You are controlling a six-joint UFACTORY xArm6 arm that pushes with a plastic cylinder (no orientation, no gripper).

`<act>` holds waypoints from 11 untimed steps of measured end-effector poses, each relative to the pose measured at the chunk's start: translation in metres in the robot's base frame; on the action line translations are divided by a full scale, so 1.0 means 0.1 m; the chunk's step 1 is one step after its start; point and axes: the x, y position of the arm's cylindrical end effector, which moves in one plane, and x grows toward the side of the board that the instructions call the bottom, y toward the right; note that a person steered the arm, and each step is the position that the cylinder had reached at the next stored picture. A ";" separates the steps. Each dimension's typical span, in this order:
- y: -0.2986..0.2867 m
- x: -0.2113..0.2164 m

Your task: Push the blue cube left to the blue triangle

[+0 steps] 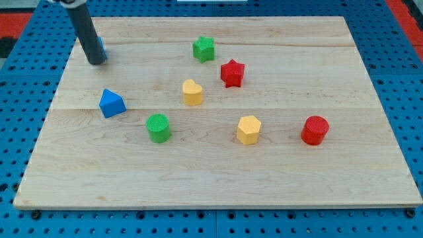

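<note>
Camera view shows our gripperless tip (96,62) touching the blue cube (102,48), mostly hidden behind it, with the blue triangle (112,104) below, near.

Straight dark grey rod, smooth cylindrical shaft, matte finish, my tip (96,62) a blunt round end

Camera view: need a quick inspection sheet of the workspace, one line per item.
Surface: wooden board, flat, on a blue pegboard.
Job's things: blue cube near the view's top left, mostly hidden behind the rod; blue triangle below it, apart.
Clutter: green star, red star, yellow heart, green cylinder, yellow hexagon, red cylinder, all separate.
Grippers: none; my tip at the blue cube's left side.
Cables: nothing seen.
Surroundings: red strip at the view's top right.
</note>
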 end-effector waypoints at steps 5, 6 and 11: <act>0.13 -0.89; 0.19 -0.75; -0.16 -0.09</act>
